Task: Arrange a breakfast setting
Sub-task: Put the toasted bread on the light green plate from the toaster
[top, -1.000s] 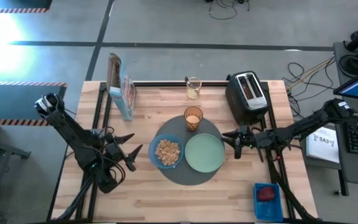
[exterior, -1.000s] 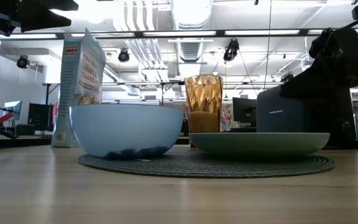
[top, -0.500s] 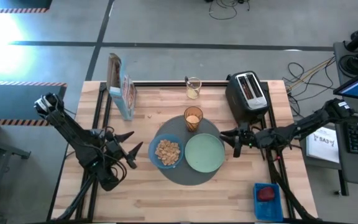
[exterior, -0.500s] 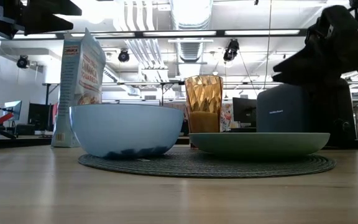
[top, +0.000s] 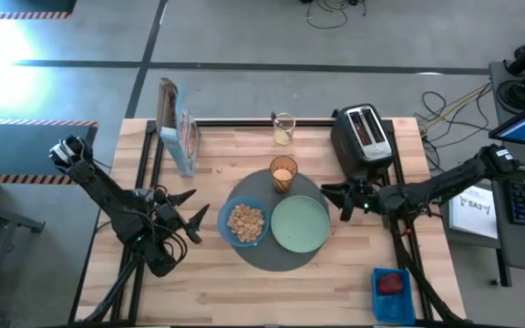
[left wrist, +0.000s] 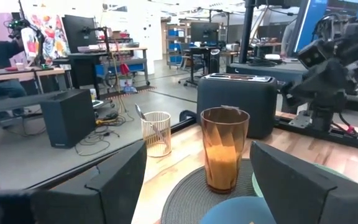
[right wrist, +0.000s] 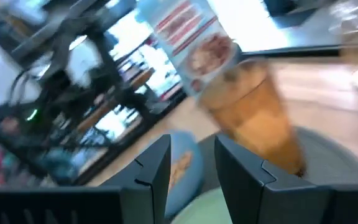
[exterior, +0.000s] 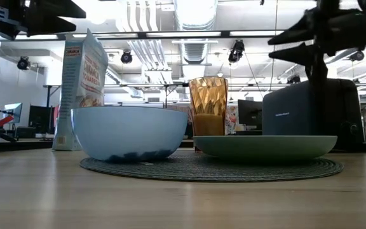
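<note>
On our counter (top: 335, 273) the round mat (top: 276, 260) carries a blue bowl (top: 245, 222) of cereal beside an empty green plate (top: 300, 223); our glass (top: 283, 174) of orange drink touches its rim. Left hand (top: 190, 211) gapes empty nearby; right hand (top: 329, 196) hovers, fingers slightly apart, empty.
</note>
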